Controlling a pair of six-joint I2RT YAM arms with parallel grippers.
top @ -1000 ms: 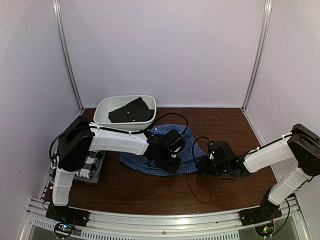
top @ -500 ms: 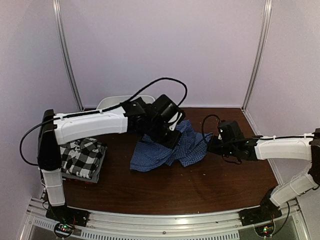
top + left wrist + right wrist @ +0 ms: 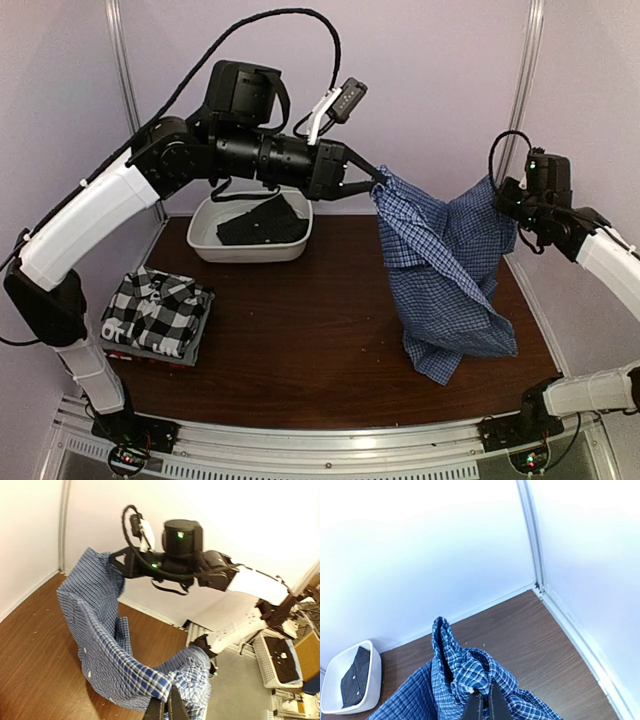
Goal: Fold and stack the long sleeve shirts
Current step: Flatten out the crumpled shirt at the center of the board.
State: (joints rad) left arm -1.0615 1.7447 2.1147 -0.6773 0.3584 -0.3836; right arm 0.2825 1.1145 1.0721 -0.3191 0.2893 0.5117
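A blue-and-white check shirt (image 3: pixel 445 275) hangs in the air over the right half of the table, held up at two points. My left gripper (image 3: pixel 377 182) is shut on its upper left edge, my right gripper (image 3: pixel 497 195) shut on its upper right edge. In the left wrist view the check cloth (image 3: pixel 110 645) drapes away from my closed left gripper (image 3: pixel 166 706). In the right wrist view the bunched fabric (image 3: pixel 462 672) sits pinched in my right gripper (image 3: pixel 482 700). A folded black-and-white plaid shirt (image 3: pixel 158 310) lies on a grey folded one at the near left.
A white oval basin (image 3: pixel 208 245) with a dark garment (image 3: pixel 262 222) stands at the back left; it also shows in the right wrist view, the basin (image 3: pixel 372 682). Walls enclose the brown table (image 3: pixel 300 350) on three sides.
Both grippers closed on the check shirt lying on the table and lifted it high, spreading apart; the shirt now hangs clear instead of lying crumpled.
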